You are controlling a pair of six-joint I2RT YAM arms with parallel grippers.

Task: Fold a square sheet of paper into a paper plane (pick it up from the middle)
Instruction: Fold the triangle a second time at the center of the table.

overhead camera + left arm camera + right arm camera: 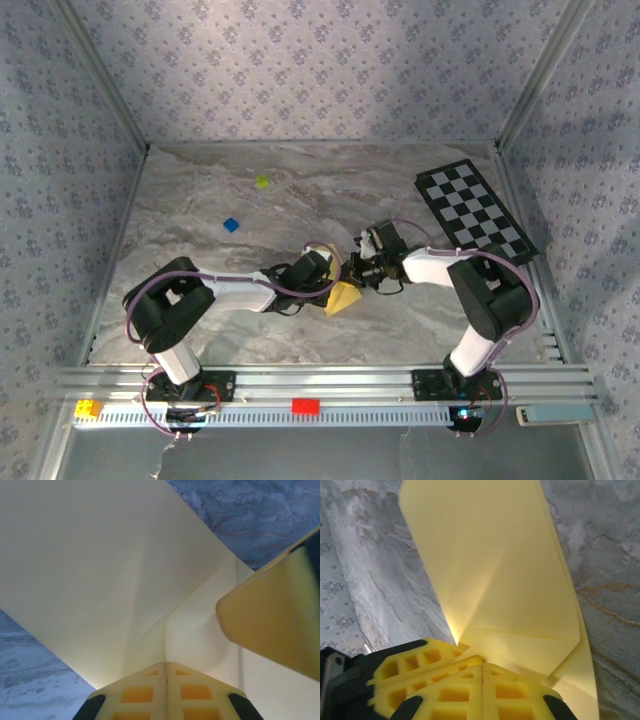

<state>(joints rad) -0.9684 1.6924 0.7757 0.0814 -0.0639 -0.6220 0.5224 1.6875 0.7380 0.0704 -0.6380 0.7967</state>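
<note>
Over the table (300, 200), left gripper (166, 666) and right gripper (482, 666) (2 pincers, close together) each pinch the folded yellow paper (343, 298).

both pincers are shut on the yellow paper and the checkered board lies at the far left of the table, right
No: the checkered board lies at the far right of the table, as the top external view shows. The left pincer and right pincer are shut on the yellow paper.
</note>
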